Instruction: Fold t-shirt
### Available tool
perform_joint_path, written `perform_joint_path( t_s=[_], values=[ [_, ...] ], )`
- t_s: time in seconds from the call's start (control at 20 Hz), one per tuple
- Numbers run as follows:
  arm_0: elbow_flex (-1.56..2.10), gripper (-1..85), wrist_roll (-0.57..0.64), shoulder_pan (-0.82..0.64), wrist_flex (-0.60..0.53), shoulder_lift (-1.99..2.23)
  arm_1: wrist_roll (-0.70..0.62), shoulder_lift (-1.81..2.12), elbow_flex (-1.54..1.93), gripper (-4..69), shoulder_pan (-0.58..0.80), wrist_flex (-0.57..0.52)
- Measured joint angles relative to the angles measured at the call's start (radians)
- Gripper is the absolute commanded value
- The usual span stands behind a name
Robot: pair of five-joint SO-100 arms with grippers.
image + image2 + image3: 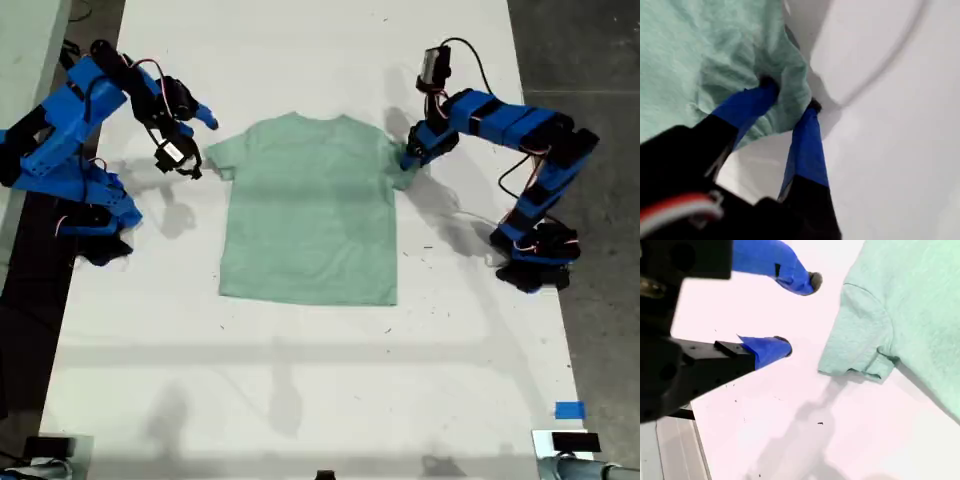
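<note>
At the exterior view's left, my second gripper [190, 140] hovered just off the t-shirt's [310, 215] sleeve [860, 340], its jaws spread wide with nothing between them and white table [300, 380] showing beneath the blue fingertips [805, 280]. The pale mint-green t-shirt lay flat in the middle of the table, neck toward the far edge, hem toward the near one, no print or writing on it. At the exterior view's right, my first gripper [408, 160] was down on the shirt's other sleeve [785, 95], its two fingers [755, 102] pinching a bunched fold of the cloth (one finger lay on top of the fabric, the other at its edge against the table). A piece of blue tape [568, 410] sat near the table's near corner at the exterior view's right. Small dark specks dotted the tabletop.
</note>
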Motion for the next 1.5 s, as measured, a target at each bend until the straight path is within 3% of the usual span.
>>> perform_joint_path(
  t_s=[0.15, 0.5, 0.65, 0.85, 1.1, 1.5],
  values=[
    [0.009, 20.1, 0.003, 0.000, -0.002, 0.000, 0.000, -0.009, -0.044, -0.4, 0.002, 0.046],
    [0.040, 20.0, 0.003, 0.000, -0.003, 0.000, -0.025, 0.091, -0.301, -0.4, 0.003, 0.414],
    [0.040, 20.0, 0.003, 0.000, -0.003, 0.000, 0.046, 0.061, -0.538, -0.4, -0.084, 0.546],
    [0.052, 19.9, 0.003, 0.000, -0.005, 0.000, 0.156, -0.190, -0.910, -0.4, -0.232, 0.634],
    [0.078, 19.9, 0.003, 0.000, -0.005, 0.021, 0.295, -0.394, -1.095, -0.4, -0.339, 0.611],
    [0.121, 19.9, 0.003, -0.002, -0.012, 0.061, 0.420, -0.537, -1.108, -0.4, -0.371, 0.368]
  ],
)
